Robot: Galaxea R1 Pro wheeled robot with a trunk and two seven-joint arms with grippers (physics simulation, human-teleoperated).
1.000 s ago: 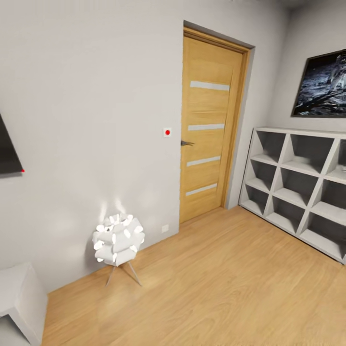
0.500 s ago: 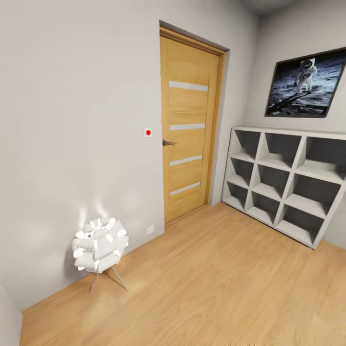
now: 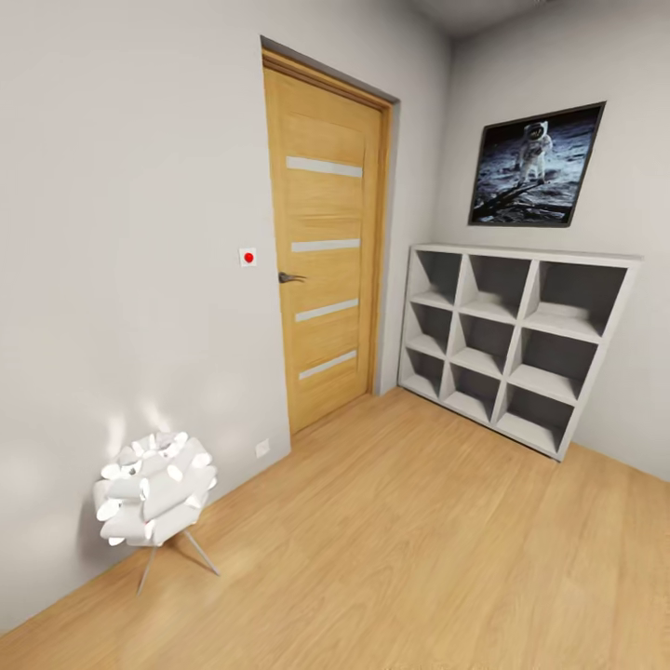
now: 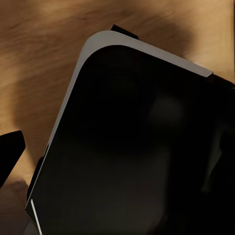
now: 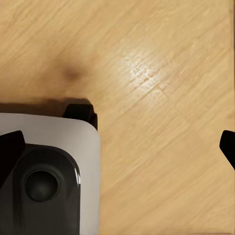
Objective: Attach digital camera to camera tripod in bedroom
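The digital camera and the camera tripod are out of view. The head view looks at a corner of a room with white walls and a light wood plank floor [image 3: 400, 549]. My left gripper [image 4: 117, 156] hangs over my own dark base [image 4: 137, 147]; one black fingertip [image 4: 10, 152] shows at the picture's edge, and nothing is held. My right gripper [image 5: 117, 152] is open and empty above the wood floor [image 5: 161, 98], its fingertips [image 5: 10, 149] set wide apart, beside the white and grey base [image 5: 49, 171].
A closed wooden door [image 3: 326, 270] with a dark handle stands in the left wall, and a switch with a red dot [image 3: 247, 257] is beside it. A white cube shelf [image 3: 507, 344] lines the far right wall under an astronaut picture [image 3: 535, 166]. A white petal floor lamp [image 3: 154, 489] stands low left.
The whole head picture has slid left, so the camera has turned right. The shelf and astronaut picture came fully into view. The white furniture and dark screen at the left have left the frame.
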